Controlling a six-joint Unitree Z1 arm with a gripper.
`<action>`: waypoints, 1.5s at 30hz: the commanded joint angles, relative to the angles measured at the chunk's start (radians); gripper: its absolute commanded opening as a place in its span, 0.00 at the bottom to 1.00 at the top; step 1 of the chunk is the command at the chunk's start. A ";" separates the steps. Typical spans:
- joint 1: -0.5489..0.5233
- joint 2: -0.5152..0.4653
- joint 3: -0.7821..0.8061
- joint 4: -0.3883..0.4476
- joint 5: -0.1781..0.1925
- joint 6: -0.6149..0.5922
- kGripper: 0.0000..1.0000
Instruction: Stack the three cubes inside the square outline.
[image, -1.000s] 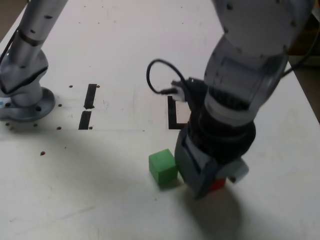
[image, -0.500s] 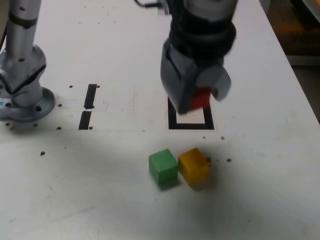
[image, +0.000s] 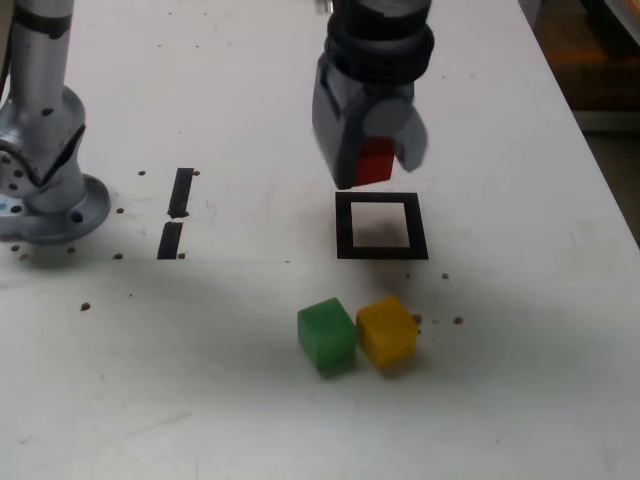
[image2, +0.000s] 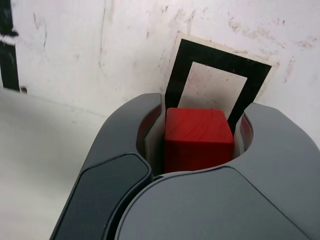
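Above the white tabletop (image: 240, 340), just past the far side of the thick black square outline with a white centre (image: 344, 228) in the exterior view, the solid red cube (image: 375, 162) hangs in the air; the grey, rounded two-jawed gripper (image2: 199, 132) is clamped on it, one jaw against each of two opposite sides, as the wrist view shows; in that view the cube overlaps part of the outline and its white centre, while in the exterior view the whole border shows, its inside bare but for a faint shadow.

Nearer the camera than the outline in the exterior view, two more cubes rest on the tabletop; the solid green cube (image: 327, 333) sits on the exterior view's left, the solid yellow-orange cube (image: 387, 331) just beside it on the right; whether their edges touch I cannot tell; both stand outside the outline.

Farther out, well to the exterior view's left of the outline, lie two short black strips (image: 181, 192), end to end with a small break between them; beyond them, at the exterior view's left edge, stands the round grey metal base (image: 62, 218) of the arm; small brown spots dot the white surface in several places.
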 joint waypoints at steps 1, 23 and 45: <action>0.004 0.002 0.018 -0.024 -0.005 0.045 0.28; 0.008 0.104 0.108 -0.202 -0.026 0.176 0.28; 0.042 0.122 0.126 -0.225 -0.021 0.218 0.31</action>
